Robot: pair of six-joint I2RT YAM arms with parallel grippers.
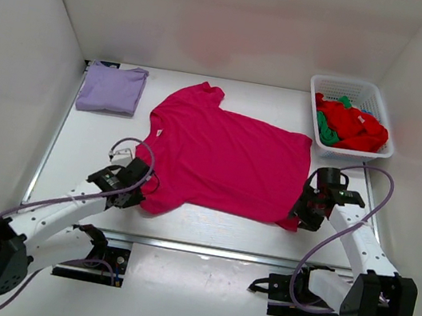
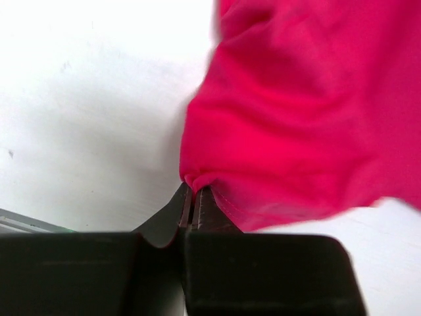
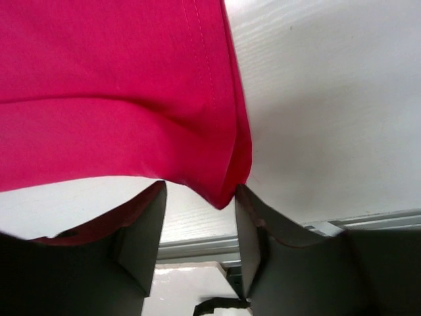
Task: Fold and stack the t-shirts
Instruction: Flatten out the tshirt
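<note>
Left gripper (image 2: 195,196) is clenched on the edge of the near sleeve of the pink shirt (image 1: 227,157), which lies spread flat across the middle of the table (image 1: 207,226). At the shirt's near hem corner the right gripper (image 3: 200,197) has its jaws apart, the corner of cloth between them and not pinched. A folded lavender shirt (image 1: 112,87) lies at the far left. The basket (image 1: 353,86) at the far right holds a red shirt (image 1: 356,124) and a green shirt (image 1: 326,130), bunched together.
</note>
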